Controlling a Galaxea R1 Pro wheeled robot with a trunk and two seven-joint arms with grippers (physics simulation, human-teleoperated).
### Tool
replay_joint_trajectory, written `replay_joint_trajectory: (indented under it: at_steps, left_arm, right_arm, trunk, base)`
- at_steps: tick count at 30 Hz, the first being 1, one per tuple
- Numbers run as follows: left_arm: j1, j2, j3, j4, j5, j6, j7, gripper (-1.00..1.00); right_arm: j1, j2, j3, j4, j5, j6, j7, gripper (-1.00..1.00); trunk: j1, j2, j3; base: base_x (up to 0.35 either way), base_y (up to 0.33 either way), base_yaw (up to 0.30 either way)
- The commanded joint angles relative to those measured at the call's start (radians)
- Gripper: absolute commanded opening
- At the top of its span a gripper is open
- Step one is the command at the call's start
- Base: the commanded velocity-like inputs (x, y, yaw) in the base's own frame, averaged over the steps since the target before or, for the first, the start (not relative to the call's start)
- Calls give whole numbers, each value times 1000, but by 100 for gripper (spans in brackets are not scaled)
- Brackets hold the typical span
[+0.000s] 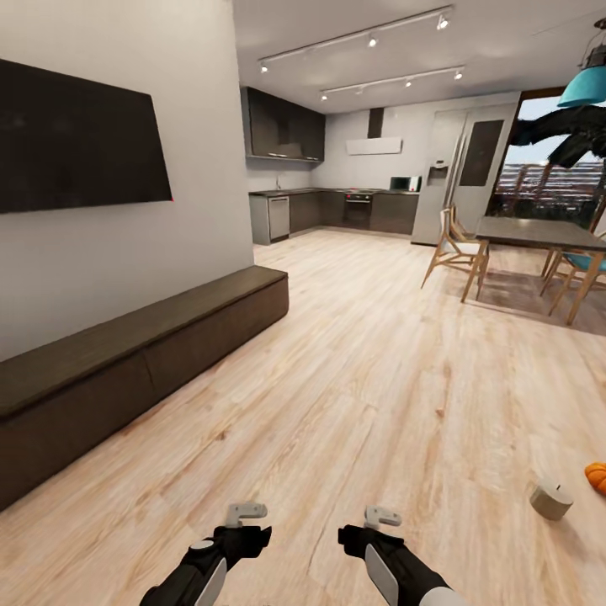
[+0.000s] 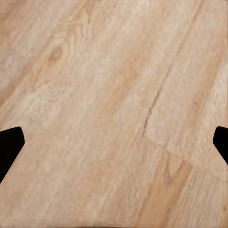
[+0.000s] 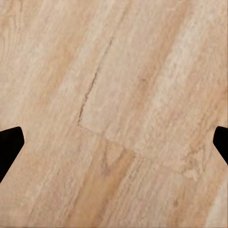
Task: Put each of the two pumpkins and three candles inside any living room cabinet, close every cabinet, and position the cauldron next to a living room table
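**Both pincers empty, spread wide over bare floor**

My left gripper (image 1: 244, 515) and my right gripper (image 1: 376, 520) hang low in front of me in the head view, with only the tops of the forearms and the pale wrist brackets in sight; the fingers themselves point down and are hidden from that camera. In the left wrist view my fingertips (image 2: 9, 145) are dark wedges cut off at the two side edges, far apart, with nothing between them but the wooden floor (image 2: 114, 104). The right wrist view tells the same: fingertips (image 3: 9, 145) parted to the edges, holding nothing, planks beneath.

The cabinet (image 1: 143, 353) runs along the wall at my left, long, low and dark brown. All its fronts that I can see sit flush; its near end is cut off by the picture's edge. Above it hangs a dark television (image 1: 76, 139), also cropped at the side.

One pumpkin (image 1: 598, 477) lies on the floor far to my right, only an orange sliver of it inside the frame. Just beside it sits a short pale cylinder (image 1: 551, 498), possibly a candle, though it is too small for me to be sure.

Farther off stand a dining table (image 1: 539, 231) with wooden chairs (image 1: 454, 248), partly cropped, and the kitchen (image 1: 337, 206) at the back, its details blurred.
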Motion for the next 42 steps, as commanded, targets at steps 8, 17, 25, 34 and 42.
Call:
replay_joint_trajectory:
  at_steps: [8,17,25,34,42]
  left_arm:
    - [-1,0,-3,-1,10,6,0,100]
    - [-1,-1,-4,-1,10,6,2,100]
    - [0,0,-4,-1,10,4,1,100]
    - [0,13,-3,-8,10,3,1,100]
    - [0,17,-3,-10,10,4,-1,100]
  right_arm:
    - [0,0,2,-3,-8,5,-5,100]
    - [0,0,2,-3,-8,5,-5,100]
    - [0,-1,2,-3,-8,6,-5,100]
    - [0,-2,2,-3,-8,7,-5,100]
    - [0,-2,2,-3,-10,6,-5,100]
  trunk:
    - [0,0,-1]
    - [0,0,-1]
    - [0,0,-1]
    - [0,0,-1]
    - [0,0,-1]
  base:
    - [0,0,293]
    - [0,0,293]
    - [0,0,292]
    - [0,0,292]
    - [0,0,292]
